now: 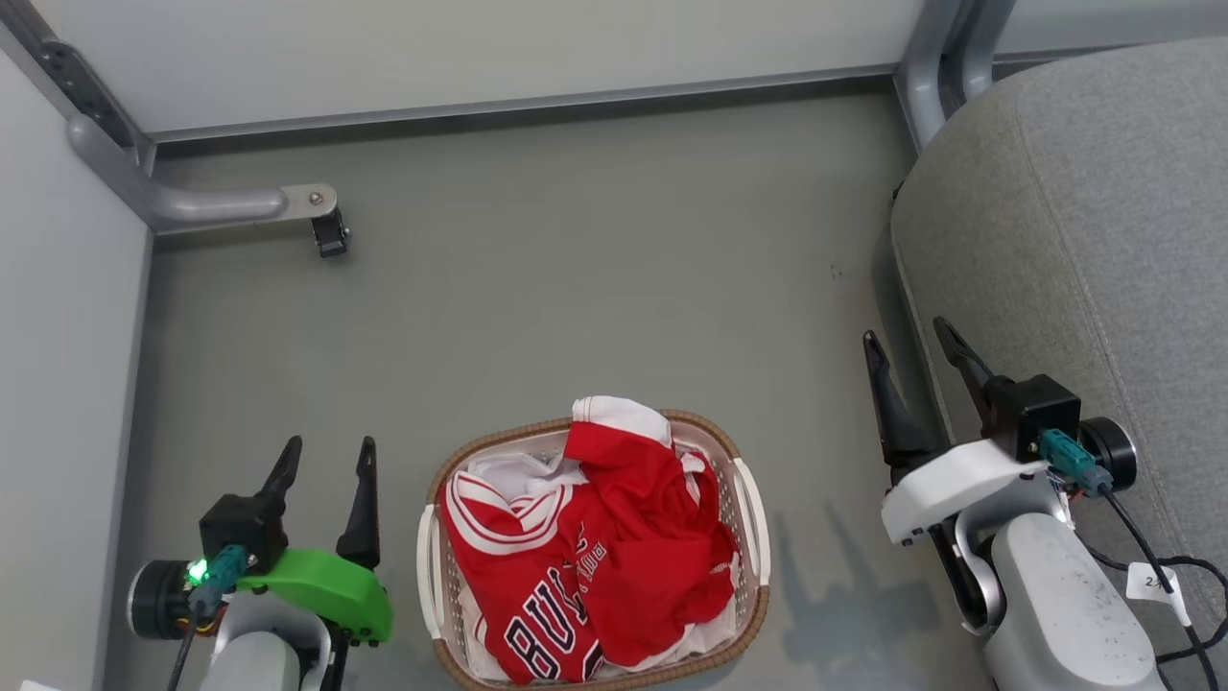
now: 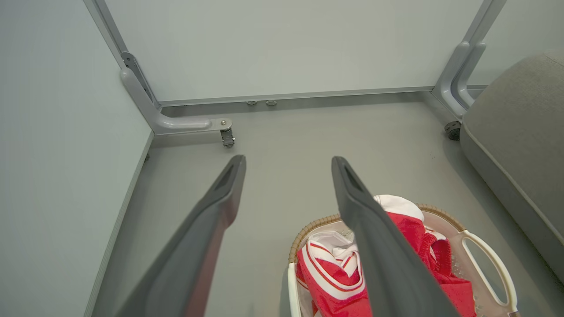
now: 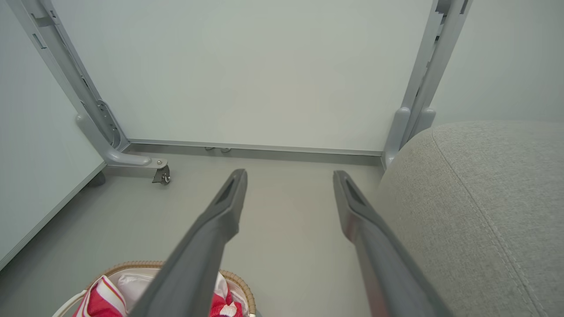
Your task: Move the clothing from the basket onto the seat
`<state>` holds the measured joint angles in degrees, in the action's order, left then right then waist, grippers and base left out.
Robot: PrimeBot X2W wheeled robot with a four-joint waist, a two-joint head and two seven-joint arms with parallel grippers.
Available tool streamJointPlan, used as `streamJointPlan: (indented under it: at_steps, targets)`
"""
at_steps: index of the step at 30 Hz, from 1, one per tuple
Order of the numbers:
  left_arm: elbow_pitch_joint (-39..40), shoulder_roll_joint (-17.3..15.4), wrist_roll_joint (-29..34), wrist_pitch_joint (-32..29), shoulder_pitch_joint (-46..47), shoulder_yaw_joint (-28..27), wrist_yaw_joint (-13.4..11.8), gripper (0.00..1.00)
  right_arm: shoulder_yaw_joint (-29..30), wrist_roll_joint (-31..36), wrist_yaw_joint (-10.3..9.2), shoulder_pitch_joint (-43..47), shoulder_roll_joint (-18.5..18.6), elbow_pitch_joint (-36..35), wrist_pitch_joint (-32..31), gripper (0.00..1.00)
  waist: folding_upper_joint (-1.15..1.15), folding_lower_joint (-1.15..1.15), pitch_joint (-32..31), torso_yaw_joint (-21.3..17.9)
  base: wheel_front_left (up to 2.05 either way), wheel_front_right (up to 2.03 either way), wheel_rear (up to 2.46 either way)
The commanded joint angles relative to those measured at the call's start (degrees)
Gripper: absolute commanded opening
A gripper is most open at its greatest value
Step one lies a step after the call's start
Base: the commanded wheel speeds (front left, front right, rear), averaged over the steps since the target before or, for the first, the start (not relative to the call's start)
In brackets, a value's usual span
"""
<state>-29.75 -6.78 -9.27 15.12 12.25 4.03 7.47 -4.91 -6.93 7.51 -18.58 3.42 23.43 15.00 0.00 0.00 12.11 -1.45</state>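
The red clothing (image 1: 600,547) is heaped in the cream basket (image 1: 755,523) with the brown rim, low in the middle of the head view; a jersey with black-white lettering (image 1: 537,633) lies at the front. The clothing (image 2: 335,281) and basket (image 2: 489,259) also appear in the left wrist view, and a corner of them (image 3: 103,299) in the right wrist view. The grey seat (image 1: 1084,240) fills the right side. My left gripper (image 1: 327,449) hangs open left of the basket. My right gripper (image 1: 907,336) is open between basket and seat (image 3: 476,211).
Grey floor (image 1: 576,269) stretches beyond the basket. White partition panels close the back and left, on a grey metal foot with a caster (image 1: 329,233) at the back left and a frame post (image 1: 926,77) at the back right. A black cable (image 1: 1166,585) trails by my right arm.
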Motion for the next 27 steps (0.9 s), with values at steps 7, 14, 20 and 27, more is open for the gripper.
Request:
streamJointPlan:
  at_steps: [7,14,20,27]
  targets:
    - [-3.8,-0.2,-5.7,0.0,5.5,8.7,0.0,1.00,-1.5,0.3,-0.04,-3.7,-0.1,-2.0,0.3,1.00,0.00,0.00,9.8,-3.1,0.00,0.00,0.00]
    - [-7.4,-0.7,-11.7,0.0,12.3,20.1,0.0,1.00,-2.6,0.7,-0.04,-7.1,-0.3,-4.2,0.3,1.00,0.00,0.00,17.6,-4.5,0.00,0.00,0.00]
    - [-11.2,-0.4,-16.4,0.0,18.1,27.6,0.0,1.00,-2.3,1.1,-0.04,-9.7,-0.4,-5.4,0.3,1.00,0.00,0.00,23.0,-5.5,0.00,0.00,0.00]
    - [-16.0,-0.7,-20.9,0.1,24.1,35.3,0.0,1.00,-3.0,1.5,-0.04,-11.7,-0.4,-6.9,0.3,1.00,0.00,0.00,28.3,-6.6,0.00,0.00,0.00]
